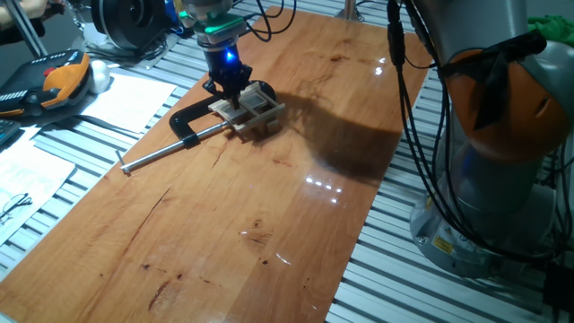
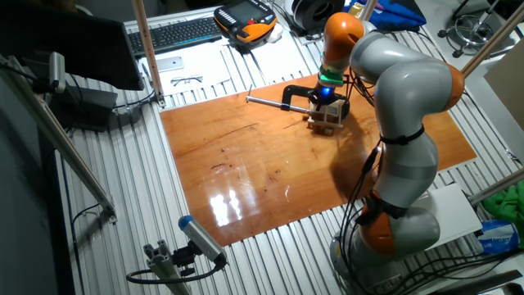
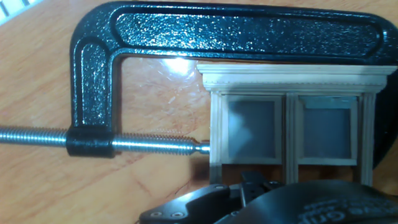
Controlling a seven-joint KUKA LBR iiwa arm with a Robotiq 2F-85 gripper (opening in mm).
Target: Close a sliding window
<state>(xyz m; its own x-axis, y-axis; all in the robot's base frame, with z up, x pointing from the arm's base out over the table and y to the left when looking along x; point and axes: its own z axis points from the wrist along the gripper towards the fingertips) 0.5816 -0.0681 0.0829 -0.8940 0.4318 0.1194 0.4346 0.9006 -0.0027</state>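
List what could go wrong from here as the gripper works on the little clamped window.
1. The sliding window appears held only by the black C-clamp, whose screw rod presses one side of the frame. A hard push might twist it loose.
2. The gripper sits right over the window, close to the clamp; it might bump the clamp instead of the sash.
3. The thin wooden bars look fragile under too much force.

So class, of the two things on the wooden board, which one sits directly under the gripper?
The sliding window, pale wood; the black clamp lies beside it.
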